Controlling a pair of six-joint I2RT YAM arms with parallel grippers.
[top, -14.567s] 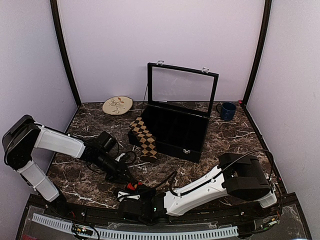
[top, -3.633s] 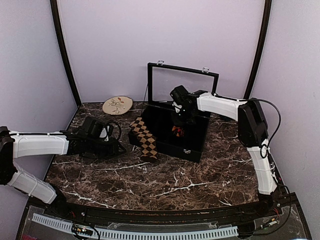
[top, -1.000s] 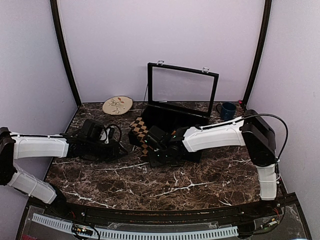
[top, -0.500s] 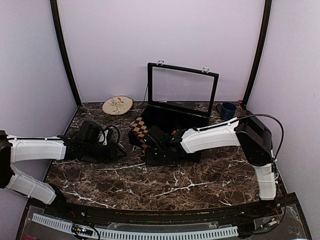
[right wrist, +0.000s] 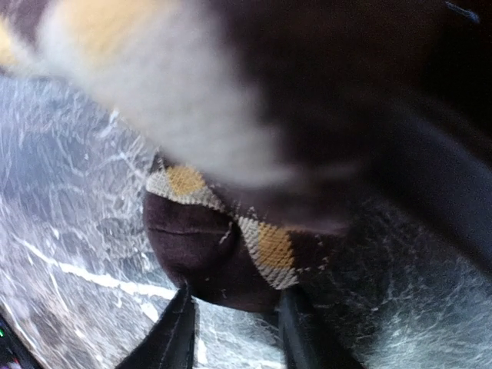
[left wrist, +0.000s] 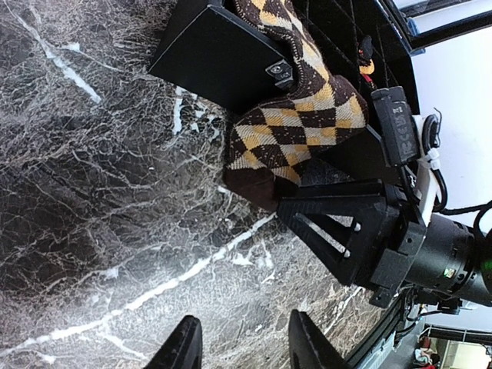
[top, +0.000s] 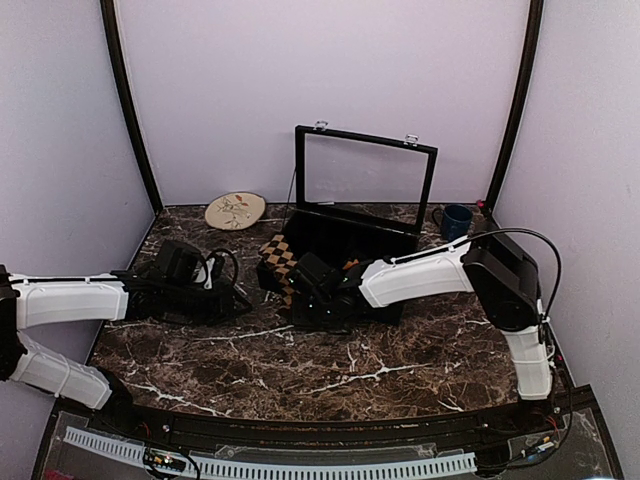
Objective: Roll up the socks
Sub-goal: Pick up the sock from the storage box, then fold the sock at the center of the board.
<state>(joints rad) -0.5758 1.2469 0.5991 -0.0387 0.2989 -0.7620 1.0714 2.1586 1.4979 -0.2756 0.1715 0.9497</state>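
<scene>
The tan-brown and black argyle sock [top: 283,260] hangs over the front left corner of the open black case [top: 392,292], its dark toe [left wrist: 254,181] down on the marble. My right gripper [top: 298,312] is at that toe, jaws apart on either side of it [right wrist: 207,254], fingertips [right wrist: 181,330] touching its lower edge. A bit of the red-orange sock [left wrist: 367,55] shows inside the case. To the left, my left gripper [top: 236,298] hovers open over bare marble [left wrist: 242,350], holding nothing.
The case's glass lid [top: 365,172] stands upright behind it. A cream plate [top: 235,210] lies at the back left and a dark blue mug [top: 455,222] at the back right. Purple walls close in three sides.
My right gripper has slid slightly left and lower onto the sock's toe, and its jaws are now closing around it. The left arm rose and moved back earlier.
</scene>
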